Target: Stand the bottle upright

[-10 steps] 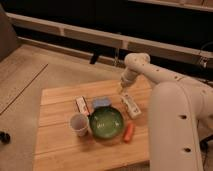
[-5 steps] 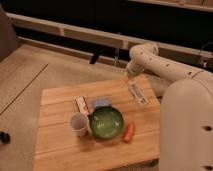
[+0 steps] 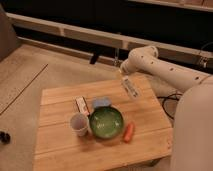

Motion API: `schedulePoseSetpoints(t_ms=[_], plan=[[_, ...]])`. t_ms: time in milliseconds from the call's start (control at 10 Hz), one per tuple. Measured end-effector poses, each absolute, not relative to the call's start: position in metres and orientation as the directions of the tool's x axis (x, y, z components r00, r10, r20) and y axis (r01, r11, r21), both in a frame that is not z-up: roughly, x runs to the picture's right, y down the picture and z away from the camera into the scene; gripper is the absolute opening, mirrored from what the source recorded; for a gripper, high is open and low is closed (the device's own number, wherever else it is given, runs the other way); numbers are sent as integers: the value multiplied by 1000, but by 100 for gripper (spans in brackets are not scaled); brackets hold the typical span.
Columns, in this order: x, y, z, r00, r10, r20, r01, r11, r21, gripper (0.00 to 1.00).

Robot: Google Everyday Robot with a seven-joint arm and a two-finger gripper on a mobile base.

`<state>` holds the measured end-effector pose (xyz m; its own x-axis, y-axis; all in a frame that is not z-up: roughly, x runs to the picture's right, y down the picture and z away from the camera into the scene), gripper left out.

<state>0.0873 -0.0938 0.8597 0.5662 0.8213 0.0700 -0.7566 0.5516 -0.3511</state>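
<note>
While the hand is clamped on the upper end of the bottle, holding it tilted over the far right of the desk, I judge that releasing before it is vertical could topple it towards the green bowl.

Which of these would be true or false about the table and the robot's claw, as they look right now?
1. The green bowl sits between the white cup and an orange item. True.
2. The bottle stands upright. False: it is tilted, with its upper end at the shut gripper.
3. The cup lies inside the bowl. False: it stands beside the bowl, on the wooden table.
4. The gripper is near the table's far edge, away from the bowl. True.
</note>
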Motion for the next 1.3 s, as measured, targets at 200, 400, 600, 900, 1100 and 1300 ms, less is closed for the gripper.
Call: schedulePoseSetpoints(t_ms=[200, 400, 600, 900, 1100, 1300], plan=[[79, -94, 857, 570, 815, 105, -741, 565, -363, 0], [78, -93, 857, 570, 815, 105, -741, 564, -364, 0], [85, -99, 856, 559, 821, 119, -752, 562, -344, 0], [68, -105, 865, 531, 826, 190, -746, 562, -358, 0], [39, -101, 875, 515, 823, 241, -715, 567, -409, 0], [20, -99, 877, 473, 827, 305, -688, 562, -458, 0]])
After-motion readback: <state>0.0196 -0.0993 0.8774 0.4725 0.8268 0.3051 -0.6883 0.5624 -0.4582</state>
